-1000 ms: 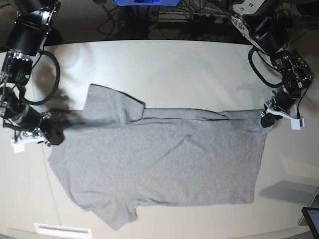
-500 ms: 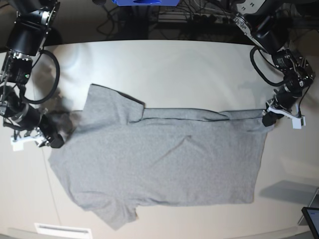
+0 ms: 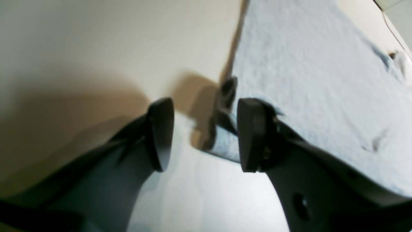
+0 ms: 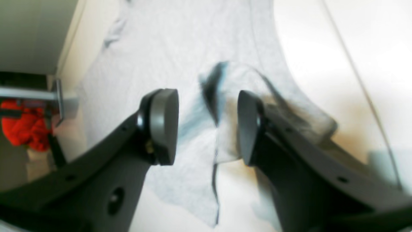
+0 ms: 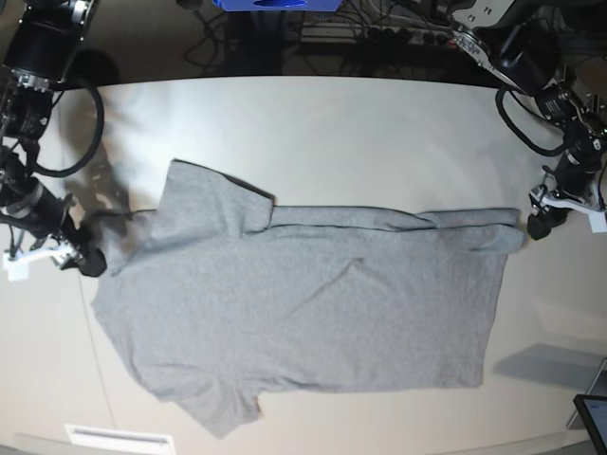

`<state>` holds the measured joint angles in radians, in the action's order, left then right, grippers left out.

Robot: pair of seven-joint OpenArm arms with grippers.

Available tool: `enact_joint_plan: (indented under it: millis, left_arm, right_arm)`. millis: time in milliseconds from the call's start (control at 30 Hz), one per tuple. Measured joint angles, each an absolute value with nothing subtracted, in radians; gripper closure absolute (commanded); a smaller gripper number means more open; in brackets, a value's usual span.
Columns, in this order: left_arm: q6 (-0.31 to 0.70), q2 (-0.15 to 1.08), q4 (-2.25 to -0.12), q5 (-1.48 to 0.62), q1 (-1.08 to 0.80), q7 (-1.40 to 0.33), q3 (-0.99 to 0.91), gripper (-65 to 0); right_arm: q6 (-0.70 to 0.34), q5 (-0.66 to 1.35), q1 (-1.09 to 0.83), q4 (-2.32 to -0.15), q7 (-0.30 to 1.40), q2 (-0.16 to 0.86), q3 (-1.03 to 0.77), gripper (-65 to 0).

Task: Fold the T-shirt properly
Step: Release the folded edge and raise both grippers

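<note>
The heather-grey T-shirt (image 5: 303, 303) lies flat on the white table (image 5: 360, 142), its upper part folded over along a long crease, one sleeve at the upper left and one at the lower left. My left gripper (image 5: 539, 227) sits just off the shirt's right upper corner. In the left wrist view it (image 3: 202, 135) is open, and the T-shirt (image 3: 322, 80) has its corner on the table beside one finger. My right gripper (image 5: 90, 263) stands at the shirt's left edge. It (image 4: 207, 127) is open above the loose, blurred T-shirt (image 4: 167, 48), gripping nothing.
Cables and a blue object (image 5: 275, 5) run along the table's far edge. A dark tablet corner (image 5: 593, 417) shows at the bottom right and a white strip (image 5: 119, 438) at the bottom left. Something red (image 4: 19, 125) lies beyond the table.
Both grippers have opened and let go of the shirt's edges. Each has drawn outward, away from the shirt, and the right upper corner now lies stretched farther right.
</note>
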<state>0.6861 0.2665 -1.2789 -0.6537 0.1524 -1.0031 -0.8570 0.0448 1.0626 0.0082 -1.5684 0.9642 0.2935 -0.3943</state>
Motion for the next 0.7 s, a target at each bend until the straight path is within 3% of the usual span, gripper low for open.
enact_joint_plan:
  millis: [367, 700]
  left_arm:
    - [0.694, 0.187, -1.691, -0.662, -0.088, -1.047, -0.85, -31.1]
    - [0.693, 0.186, -1.713, -0.659, -0.192, -1.049, -0.85, -31.1]
  right_arm:
    - [0.048, 1.161, -0.224, -1.568, 0.996, 0.185, -0.393, -25.8]
    - [0.033, 1.192, -0.272, -1.575, 1.036, 0.132, -0.398, -25.8]
